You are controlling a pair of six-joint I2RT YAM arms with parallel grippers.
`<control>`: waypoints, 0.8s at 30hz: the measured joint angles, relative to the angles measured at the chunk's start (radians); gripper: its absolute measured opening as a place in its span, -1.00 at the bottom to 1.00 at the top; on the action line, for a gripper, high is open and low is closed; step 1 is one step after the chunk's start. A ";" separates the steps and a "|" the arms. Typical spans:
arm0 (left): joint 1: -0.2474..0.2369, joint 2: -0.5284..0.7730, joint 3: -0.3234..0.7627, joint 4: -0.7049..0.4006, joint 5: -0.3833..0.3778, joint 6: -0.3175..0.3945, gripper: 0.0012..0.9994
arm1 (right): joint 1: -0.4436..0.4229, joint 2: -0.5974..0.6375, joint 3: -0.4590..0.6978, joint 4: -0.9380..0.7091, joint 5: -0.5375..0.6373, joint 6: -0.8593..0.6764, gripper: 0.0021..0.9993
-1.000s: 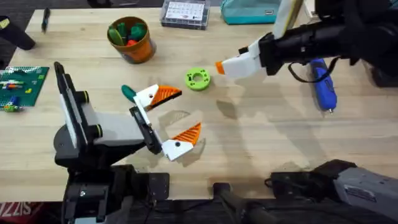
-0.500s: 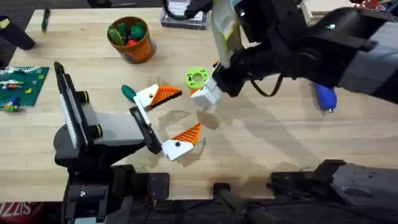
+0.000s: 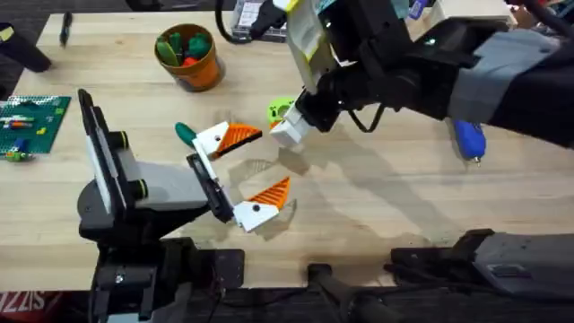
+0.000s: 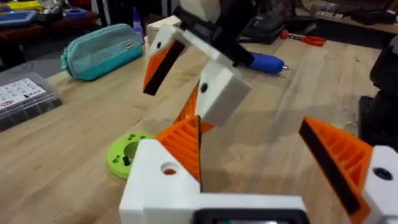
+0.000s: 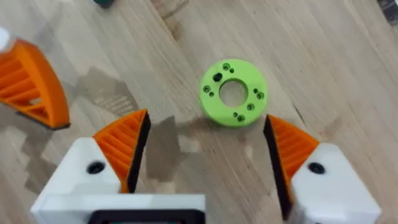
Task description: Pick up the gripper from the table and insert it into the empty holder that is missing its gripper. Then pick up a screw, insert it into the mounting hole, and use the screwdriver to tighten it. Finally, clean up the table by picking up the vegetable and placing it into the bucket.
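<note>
My left gripper (image 3: 269, 161) is held open above the table (image 3: 377, 206), an orange ribbed pad on each white finger. My right gripper (image 5: 205, 149) is also open with orange pads on both fingers. It hovers low over the bright green holed disc (image 5: 233, 93), just beyond my left gripper. The dark green vegetable (image 3: 184, 133) lies beside the left gripper's far finger. The orange bucket (image 3: 188, 56) stands at the back left. Off to the right lies the blue screwdriver (image 3: 466, 139). The loose gripper and an empty holder are out of view; the screw stands in the green disc.
A clear parts box (image 3: 265, 18) and a teal pouch (image 4: 102, 50) sit along the back edge. A green brick plate (image 3: 31, 121) lies at the far left. Bare wood stretches across the front right of the table.
My right arm has swung left from the table's right side and come down over the green disc. The left arm has not moved.
</note>
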 joint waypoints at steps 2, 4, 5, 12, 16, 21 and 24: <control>0.000 0.000 0.000 0.000 0.000 0.000 0.96 | 0.000 0.016 0.000 0.016 0.000 0.000 0.98; 0.000 0.000 0.000 0.000 0.000 0.000 0.96 | 0.000 0.038 0.000 0.036 0.000 0.000 0.97; 0.000 0.000 0.000 0.000 0.000 0.000 0.96 | 0.000 0.048 0.000 0.046 0.000 0.000 0.96; 0.000 0.000 0.000 0.000 0.000 0.000 0.95 | 0.000 0.114 0.000 0.085 0.001 -0.003 0.62; 0.000 0.000 0.000 0.000 0.000 0.000 0.96 | 0.000 0.121 0.001 0.099 0.001 -0.003 0.31; 0.000 0.000 0.000 0.000 0.000 0.000 0.96 | 0.000 0.121 0.001 0.139 0.001 0.026 0.12; 0.000 0.000 0.000 0.000 0.000 0.000 0.96 | 0.000 0.121 0.001 0.144 0.001 0.065 0.09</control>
